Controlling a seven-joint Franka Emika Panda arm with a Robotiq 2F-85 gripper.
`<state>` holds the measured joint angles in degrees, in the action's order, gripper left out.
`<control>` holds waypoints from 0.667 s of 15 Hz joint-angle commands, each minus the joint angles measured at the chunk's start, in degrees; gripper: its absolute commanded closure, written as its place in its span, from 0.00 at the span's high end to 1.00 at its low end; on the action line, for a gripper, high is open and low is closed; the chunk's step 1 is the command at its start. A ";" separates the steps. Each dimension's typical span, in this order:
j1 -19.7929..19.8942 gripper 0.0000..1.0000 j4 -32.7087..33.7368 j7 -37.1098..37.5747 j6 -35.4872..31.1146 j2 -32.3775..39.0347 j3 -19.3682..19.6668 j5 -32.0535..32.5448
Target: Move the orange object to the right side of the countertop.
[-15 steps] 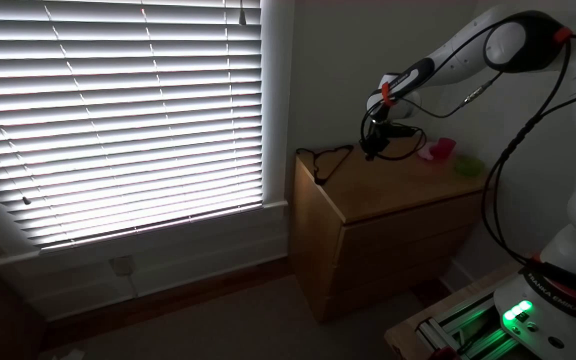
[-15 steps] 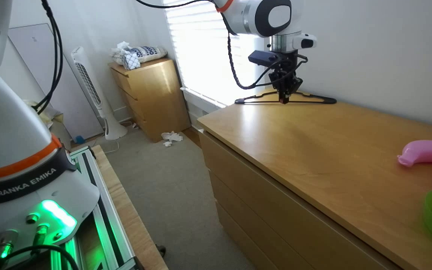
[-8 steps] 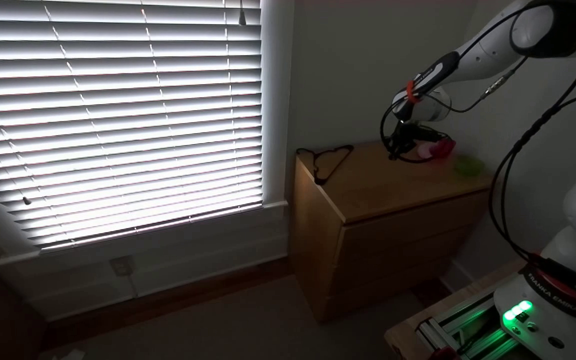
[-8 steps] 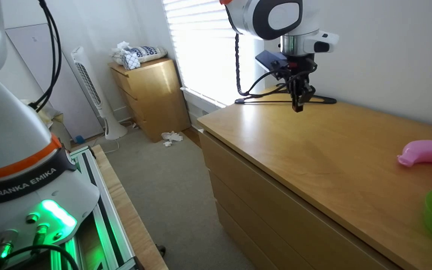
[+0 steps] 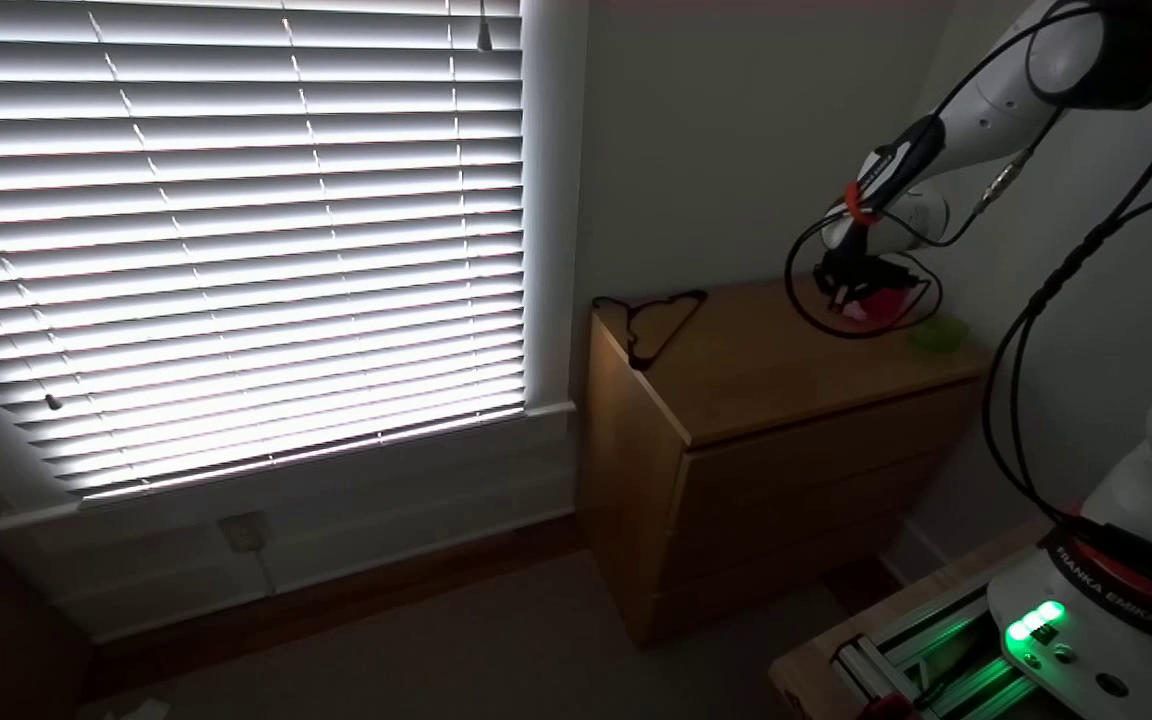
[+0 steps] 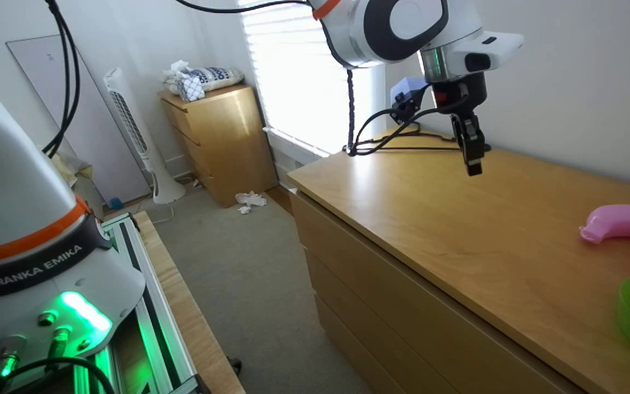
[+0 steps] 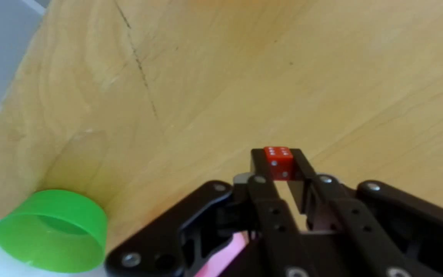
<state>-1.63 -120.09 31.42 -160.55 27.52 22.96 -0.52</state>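
My gripper pinches the orange object (reads red to me: small cube, white pips) between black fingertips, above the countertop: pale wood, swirling grain, one dark broken line. Green round-rimmed container and glossy pink curved piece sit toward one end; gripper hides part of the pink in wrist view. Black hanger lies at the opposite end.

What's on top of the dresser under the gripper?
A hanger, a bowl, a pink item and a red item. In an exterior view the gripper, holding the die, hides part of the red item, leaving its shape unclear.
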 commanded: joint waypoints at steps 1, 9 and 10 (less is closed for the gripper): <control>-10.40 0.04 -1.46 15.54 0.96 0.20 11.47 7.92; -18.00 0.04 2.80 36.80 8.11 6.19 19.04 18.58; -17.35 0.04 3.23 38.07 8.36 7.01 18.67 18.67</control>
<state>-20.01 -118.77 64.53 -153.82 31.26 42.18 16.38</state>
